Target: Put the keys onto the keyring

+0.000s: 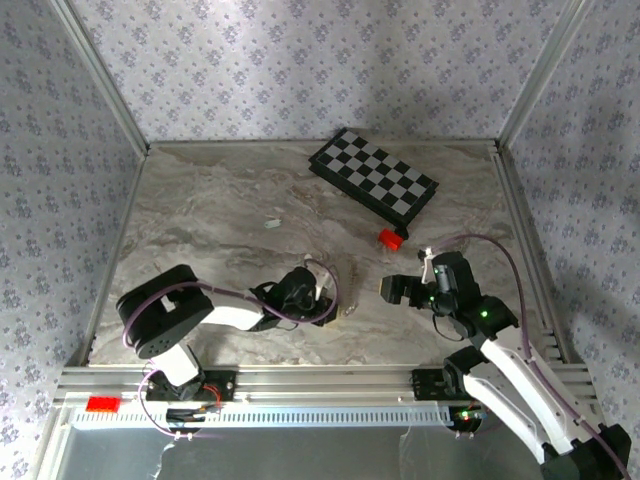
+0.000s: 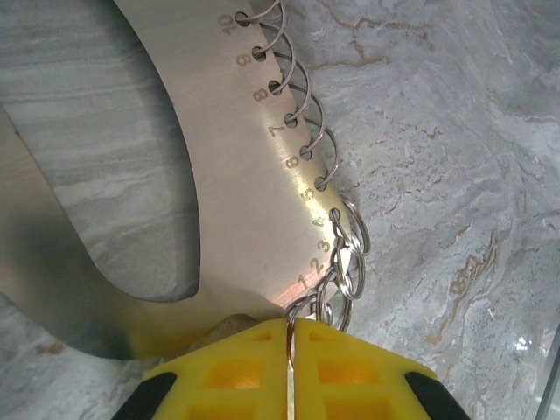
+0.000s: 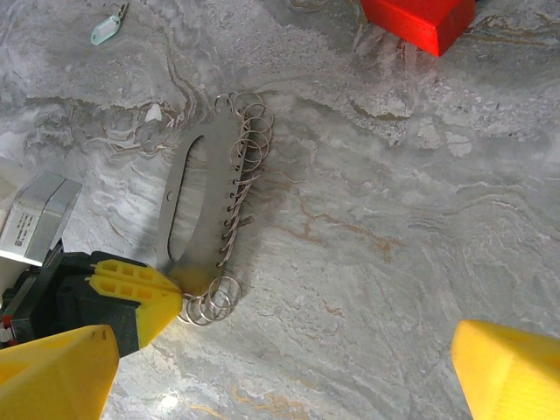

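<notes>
While the flat, slotted silver metal keyring, hung with small wire rings, is pinched at its end rings by the closed yellow-fingered left gripper near the marbled grey table's near edge, the small mint-green key is seen lying well apart toward the far edge, so threading is judged hardly begun; the right gripper is held wide open and empty

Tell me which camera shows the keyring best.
Left wrist: the keyring is close up, numbered holes and split rings sharp, the left claw shut on its end rings. Right wrist shows its whole slotted outline, smaller. Top external gives a tiny glint.
</notes>
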